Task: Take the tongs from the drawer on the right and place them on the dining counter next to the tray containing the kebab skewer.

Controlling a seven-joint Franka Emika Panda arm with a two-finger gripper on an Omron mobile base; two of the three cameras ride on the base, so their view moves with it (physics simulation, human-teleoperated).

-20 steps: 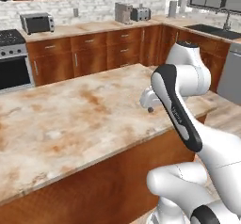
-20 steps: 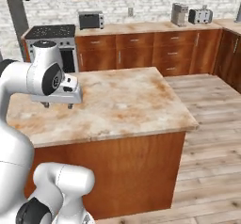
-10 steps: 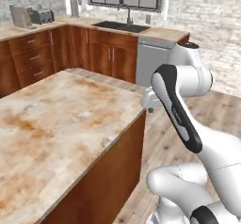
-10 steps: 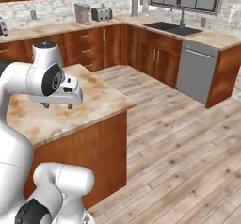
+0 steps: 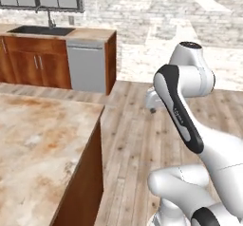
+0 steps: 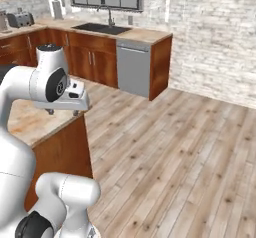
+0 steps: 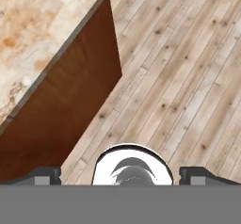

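Arm tucked for travel, nothing in hand

The white arm's two-finger gripper (image 6: 63, 112) hangs empty with its jaws spread wide beside the beige-and-rust marbled stone worktop (image 5: 35, 144), likely folded for driving; tongs, drawer and blue tray lie outside these views, over pale wood plank floor (image 6: 175, 157).

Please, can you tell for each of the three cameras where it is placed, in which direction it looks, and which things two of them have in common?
Left base view: behind the arm on its left, looking forward over the marbled counter to the sink and dishwasher; the white arm rises at lower right.
Right base view: behind on the right, facing the same dishwasher and sink; the arm fills the lower left.
Hand view: on the hand, looking down at the wood floor and the counter's corner; the open gripper sits at the bottom.
Shared: dishwasher, sink, counter, floor.
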